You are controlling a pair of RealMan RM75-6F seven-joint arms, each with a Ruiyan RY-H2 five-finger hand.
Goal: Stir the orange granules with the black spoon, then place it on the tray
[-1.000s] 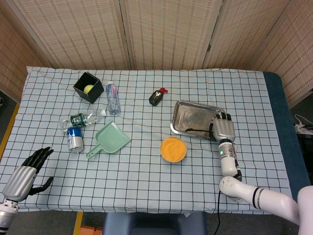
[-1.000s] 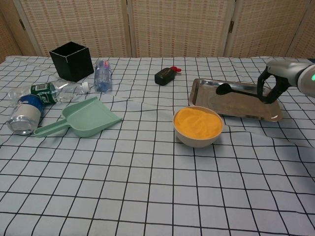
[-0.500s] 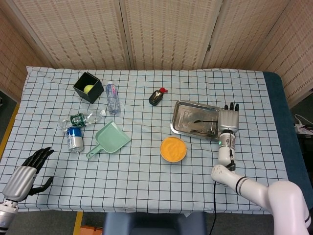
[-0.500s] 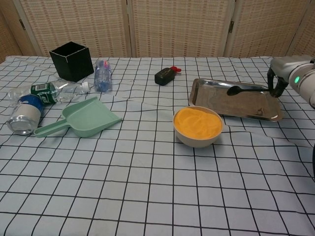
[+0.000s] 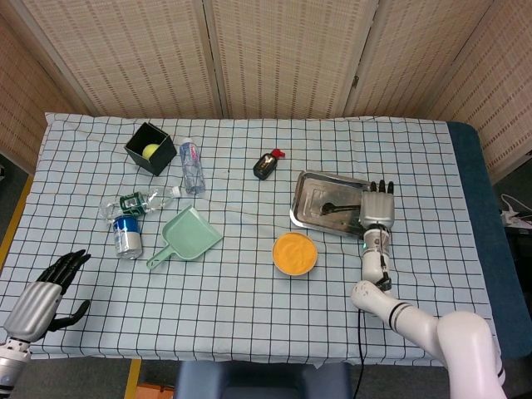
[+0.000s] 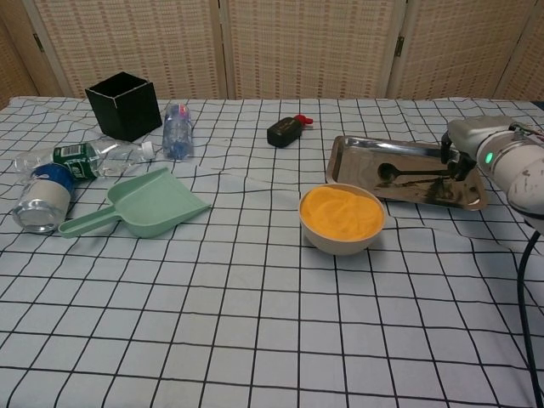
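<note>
Black spoon (image 6: 406,174) in steel tray (image 6: 357,151)

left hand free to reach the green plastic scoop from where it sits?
Probably yes. The left hand rests open at the near left table corner, and only bare checked cloth lies between it and the green plastic scoop; the blue-labelled can sits beside the scoop handle, not across the path.

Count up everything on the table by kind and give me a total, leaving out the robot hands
Bottles: 2, both lying down
Can: 1
Black box: 1
Yellow ball in the box: 1
Green scoop: 1
Small black bottle with red cap: 1
Bowl of orange granules: 1
Metal tray: 1
Black spoon: 1
Total: 10
</note>
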